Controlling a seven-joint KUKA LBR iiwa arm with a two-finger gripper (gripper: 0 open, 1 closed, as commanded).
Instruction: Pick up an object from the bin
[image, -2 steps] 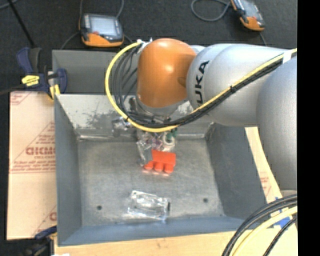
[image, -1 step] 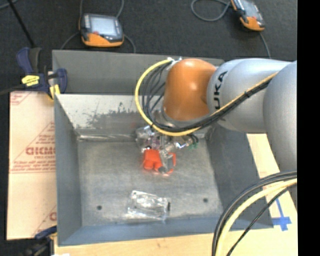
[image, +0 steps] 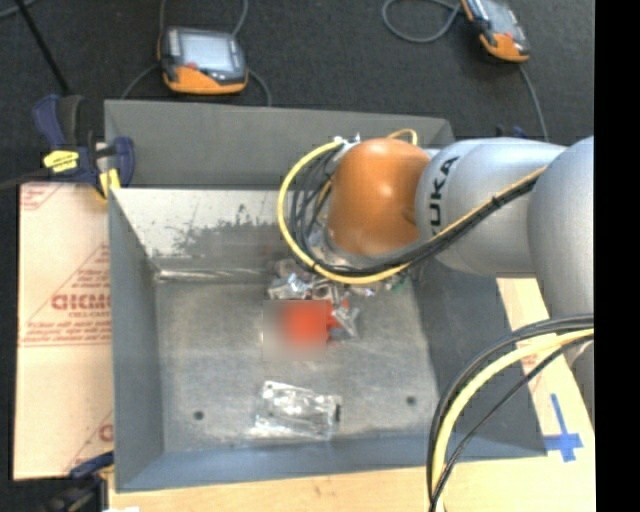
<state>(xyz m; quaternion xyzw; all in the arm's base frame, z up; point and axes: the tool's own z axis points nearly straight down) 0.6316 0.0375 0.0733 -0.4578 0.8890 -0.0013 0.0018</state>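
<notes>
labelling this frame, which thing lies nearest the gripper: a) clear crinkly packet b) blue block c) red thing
c: the red thing lies right beside the gripper, while the clear crinkly packet lies apart from it, lower in the view.

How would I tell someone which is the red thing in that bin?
Start at the grey metal bin and find the middle of its floor, right by the gripper. The red lump lies there. It is the only red thing; the clear crinkled packet lies apart, nearer the front wall.
</notes>
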